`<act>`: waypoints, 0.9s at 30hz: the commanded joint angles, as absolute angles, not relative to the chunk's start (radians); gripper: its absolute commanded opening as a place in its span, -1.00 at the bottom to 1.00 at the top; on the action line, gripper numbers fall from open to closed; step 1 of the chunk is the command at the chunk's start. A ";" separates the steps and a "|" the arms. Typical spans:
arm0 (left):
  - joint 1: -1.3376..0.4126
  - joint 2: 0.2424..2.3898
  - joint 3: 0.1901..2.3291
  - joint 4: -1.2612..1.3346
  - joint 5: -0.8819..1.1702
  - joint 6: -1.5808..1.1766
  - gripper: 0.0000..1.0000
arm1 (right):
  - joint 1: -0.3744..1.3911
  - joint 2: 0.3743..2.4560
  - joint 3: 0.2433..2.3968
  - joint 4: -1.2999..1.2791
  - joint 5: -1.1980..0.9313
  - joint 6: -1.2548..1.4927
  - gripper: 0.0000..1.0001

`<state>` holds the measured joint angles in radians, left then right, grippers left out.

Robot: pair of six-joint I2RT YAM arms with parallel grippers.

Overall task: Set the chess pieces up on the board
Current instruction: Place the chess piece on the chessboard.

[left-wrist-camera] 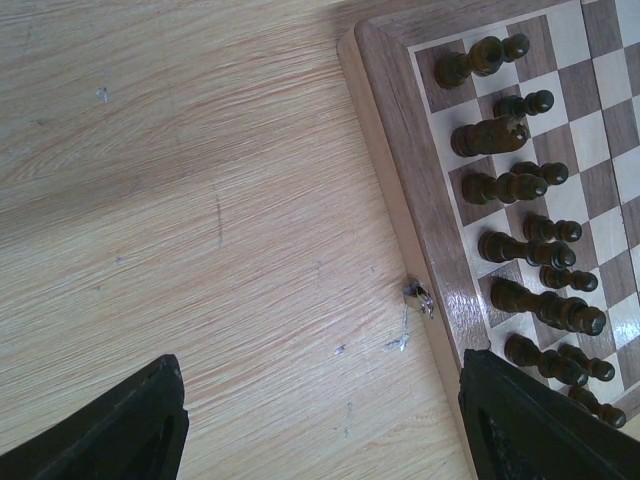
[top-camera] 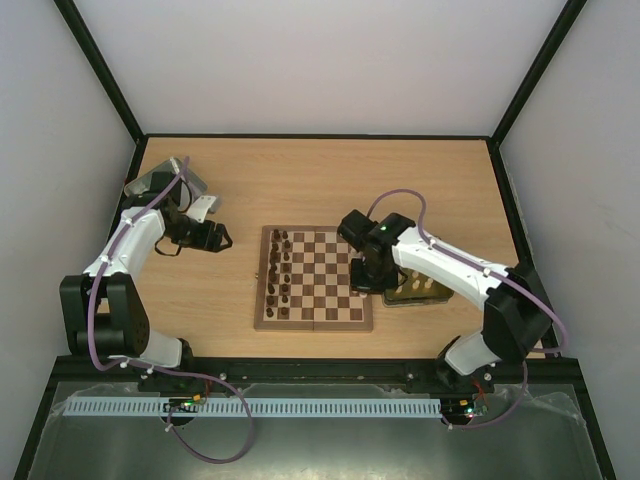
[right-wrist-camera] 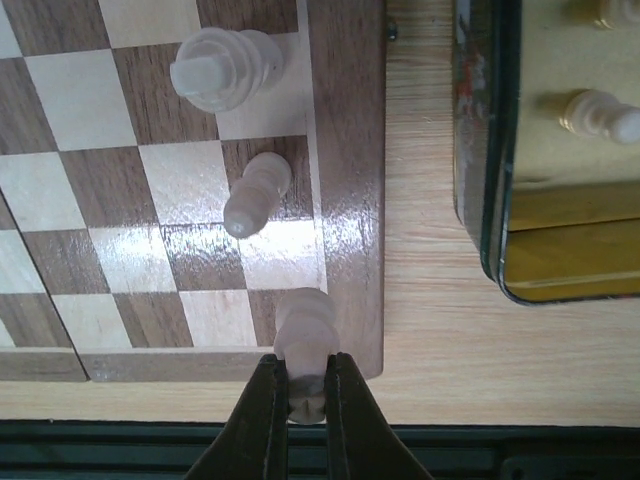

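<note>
Right gripper (right-wrist-camera: 305, 385): clamped on pale cream wooden chessman (right-wrist-camera: 305, 330), near right corner of checked wooden board (right-wrist-camera: 345, 150).
Left gripper (left-wrist-camera: 330, 430): wide open, empty.

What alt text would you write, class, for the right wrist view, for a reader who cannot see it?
The right hand is shut on a pale chess piece at a corner of the board. Two more pale pieces stand on squares along that edge, and a yellow-sided tray holding further pale pieces sits on the table beside the board.
</note>
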<state>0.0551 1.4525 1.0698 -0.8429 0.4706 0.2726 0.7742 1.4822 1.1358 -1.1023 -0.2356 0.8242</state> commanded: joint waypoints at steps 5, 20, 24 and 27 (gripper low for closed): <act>0.051 1.447 1.059 -0.844 0.476 0.271 0.49 | 0.781 1.554 1.133 -1.027 -0.251 0.814 -0.95; 0.051 1.450 1.052 -0.835 0.476 0.271 0.50 | 0.782 1.607 1.119 -1.031 -0.266 0.774 -0.95; 0.051 1.450 1.047 -0.830 0.477 0.270 0.50 | 0.781 1.607 1.109 -1.035 -0.274 0.766 -0.95; 0.051 1.451 1.045 -0.827 0.477 0.268 0.50 | 0.782 1.609 1.106 -1.040 -0.274 0.761 -0.95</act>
